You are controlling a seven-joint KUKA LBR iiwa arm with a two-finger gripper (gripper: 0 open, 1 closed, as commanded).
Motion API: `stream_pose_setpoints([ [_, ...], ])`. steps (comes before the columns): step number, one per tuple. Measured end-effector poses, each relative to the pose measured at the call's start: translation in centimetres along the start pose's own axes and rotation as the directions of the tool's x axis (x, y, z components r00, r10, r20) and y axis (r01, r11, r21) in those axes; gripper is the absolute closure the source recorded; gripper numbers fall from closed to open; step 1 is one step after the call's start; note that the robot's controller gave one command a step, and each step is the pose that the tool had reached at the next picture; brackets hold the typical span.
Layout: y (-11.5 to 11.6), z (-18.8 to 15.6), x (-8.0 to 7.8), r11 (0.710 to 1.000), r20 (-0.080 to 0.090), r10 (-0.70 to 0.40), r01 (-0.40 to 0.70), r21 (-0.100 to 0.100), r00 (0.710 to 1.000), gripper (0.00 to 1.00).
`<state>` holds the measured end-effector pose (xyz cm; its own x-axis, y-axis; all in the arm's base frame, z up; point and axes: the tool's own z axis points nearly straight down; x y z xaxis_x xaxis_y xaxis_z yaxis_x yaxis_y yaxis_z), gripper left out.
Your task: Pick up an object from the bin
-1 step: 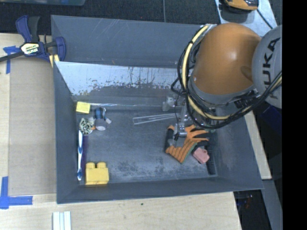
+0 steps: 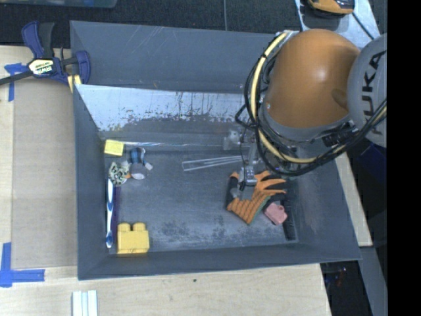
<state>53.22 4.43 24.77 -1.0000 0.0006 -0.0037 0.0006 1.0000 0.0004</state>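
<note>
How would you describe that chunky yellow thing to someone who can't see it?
Go to the grey bin's left side, away from the arm, then its lower corner. The yellow brick lies there beside a white-and-blue stick; it is bigger than the small yellow block above and has two studs.

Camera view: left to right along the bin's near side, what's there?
Blue-and-white toothbrush → yellow toy brick → orange ridged piece → small pink piece.

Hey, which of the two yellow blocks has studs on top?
The larger yellow brick in the bin's bottom-left corner; the small yellow block higher up the left side looks flat.
</note>
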Motion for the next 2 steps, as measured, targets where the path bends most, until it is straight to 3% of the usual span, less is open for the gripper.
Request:
stream_pose_setpoints([
  [1, -7.3, 10.3, -1.5, 0.995, 0.005, -0.096, 0.096, 0.001, 0.995, 0.0],
  [2, -9.7, 9.5, -0.5, 0.982, 0.012, -0.191, 0.191, 0.0, 0.981, 0.0],
])
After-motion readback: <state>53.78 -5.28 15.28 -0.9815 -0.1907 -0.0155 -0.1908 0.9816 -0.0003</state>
